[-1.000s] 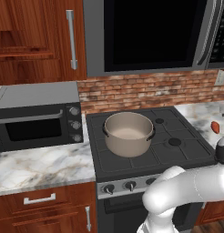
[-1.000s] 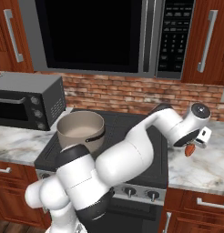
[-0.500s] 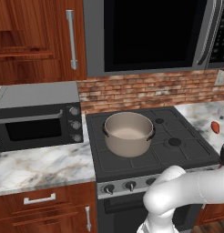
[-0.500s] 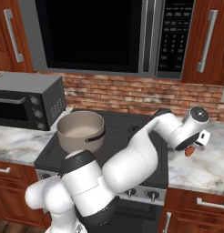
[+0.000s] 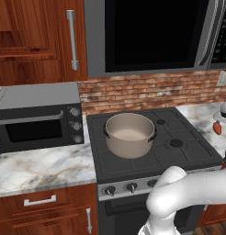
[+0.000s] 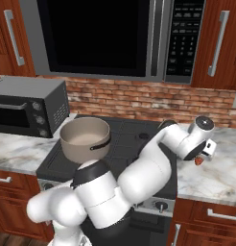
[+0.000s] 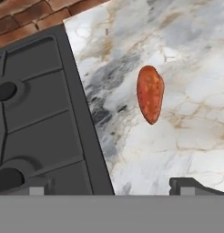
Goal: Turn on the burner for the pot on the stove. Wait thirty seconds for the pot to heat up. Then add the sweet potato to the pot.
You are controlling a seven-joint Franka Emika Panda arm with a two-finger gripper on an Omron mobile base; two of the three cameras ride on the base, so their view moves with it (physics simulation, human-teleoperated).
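Arm swung right and lowered over the last second: wrist sits lower in the right base view than one second ago, and the gripper point(image 6: 200, 154) hangs closer above the sweet potato point(image 7: 150, 93). Base unmoved; stove point(image 5: 133, 160), pot point(image 5: 129, 134) and toaster oven point(image 5: 39, 117) unchanged in place.

Meaning for the task, as a judgement: approach to the sweet potato under way, grasp not yet made. No flame visible under the pot; burner point(image 5: 128, 153) state and knob setting not readable from these views, so the heating step cannot be confirmed.

Location of the sweet potato: flat on the marble desk point(image 7: 191, 59) right of the stove, near its right edge but clear of it, well apart from the pot. Seen in the right base view as a small orange spot just under the wrist.

Orientation in the hand view: long axis almost straight up the picture, roughly parallel to the stove's edge; blunt end toward the brick wall point(image 7: 27, 18), tapered end toward the fingertips point(image 7: 189, 184).

Jaws: spread wide, empty, one tip at each side of the lower picture, above the desk and short of the sweet potato. Lies between the two tips' lines, so closing across the short axis looks feasible.
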